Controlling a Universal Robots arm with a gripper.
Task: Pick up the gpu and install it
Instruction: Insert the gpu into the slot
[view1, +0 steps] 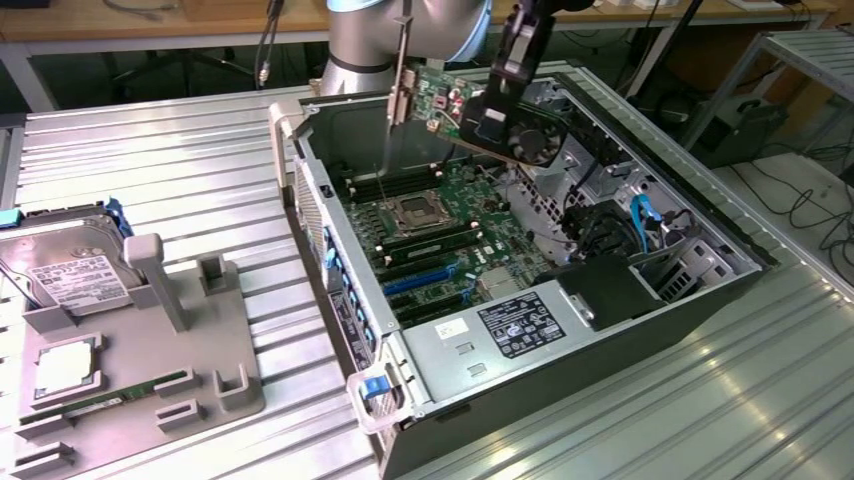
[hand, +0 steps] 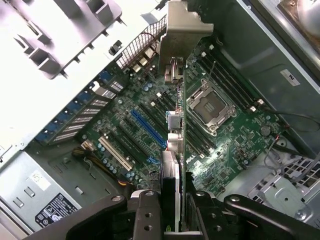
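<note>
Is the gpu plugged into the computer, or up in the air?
Up in the air, not plugged in. The gripper holds the gpu tilted above the open computer case, clear of the motherboard's blue slots.

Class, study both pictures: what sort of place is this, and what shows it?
Probably a robotics lab or workshop: the gripper holds the gpu above an open computer case on a ribbed metal table, beside a grey fixture tray with a hard drive.

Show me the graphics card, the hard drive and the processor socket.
graphics card (view1: 451, 106), exterior view, on its green board.
hard drive (view1: 70, 272), exterior view, on its white label.
processor socket (hand: 209, 103), wrist view, on its open middle.
</note>
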